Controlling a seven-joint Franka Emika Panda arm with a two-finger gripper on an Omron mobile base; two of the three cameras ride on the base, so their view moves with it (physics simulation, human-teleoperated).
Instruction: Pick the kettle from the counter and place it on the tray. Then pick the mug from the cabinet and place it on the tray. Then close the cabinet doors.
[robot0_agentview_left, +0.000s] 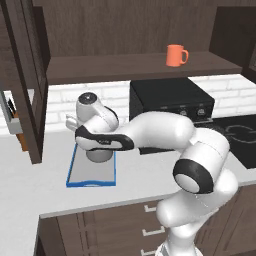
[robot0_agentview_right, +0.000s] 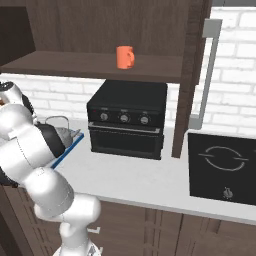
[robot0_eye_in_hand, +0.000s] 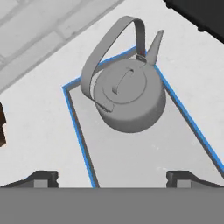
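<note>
White arm with dark joints folded leftward from its base, elbow bent, forearm reaching level, wrist turned down. Two-finger gripper (robot0_eye_in_hand: 112, 178) points downward, its dark finger tips (robot0_eye_in_hand: 43, 178) spread wide apart, nothing between them.

Arm hides kettle (robot0_agentview_left: 100, 154) & much of tray (robot0_agentview_left: 80, 180); cabinet doors (robot0_agentview_left: 25, 80) cropped at top.

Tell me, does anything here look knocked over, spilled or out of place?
Nothing stands out. The kettle sits upright on the tray, the mug stands upright on the cabinet shelf, and nothing looks spilled on the counter.
</note>
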